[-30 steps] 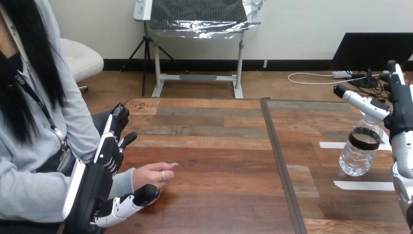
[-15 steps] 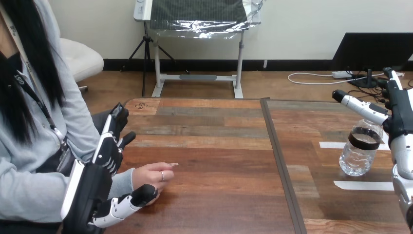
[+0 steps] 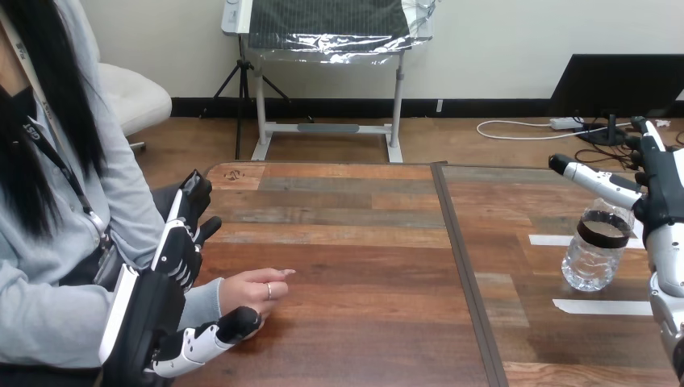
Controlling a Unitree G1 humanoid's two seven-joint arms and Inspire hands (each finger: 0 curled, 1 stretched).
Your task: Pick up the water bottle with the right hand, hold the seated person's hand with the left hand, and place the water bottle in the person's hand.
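Note:
A clear water bottle point(image 3: 591, 256) with a dark band near its top stands upright on the right part of the table. My right hand point(image 3: 663, 193) is beside and just above it at the right edge, open, with its thumb reaching left over the bottle's top and not gripping it. The person's hand point(image 3: 254, 292) rests on the table at the lower left, fingers loosely curled. My left hand point(image 3: 173, 258) is open at that hand's wrist. Its fingers point roughly level behind the wrist, and its thumb lies on the near side, touching the person's hand from below.
Two wooden tabletops meet at a dark seam point(image 3: 464, 266). Strips of white tape point(image 3: 601, 306) lie on the right top around the bottle. The person sits at the left side of the table point(image 3: 363, 242).
My right hand has sunk slightly, its thumb still over the bottle's top. My left hand has barely moved. The bottle and the person's hand stay put.

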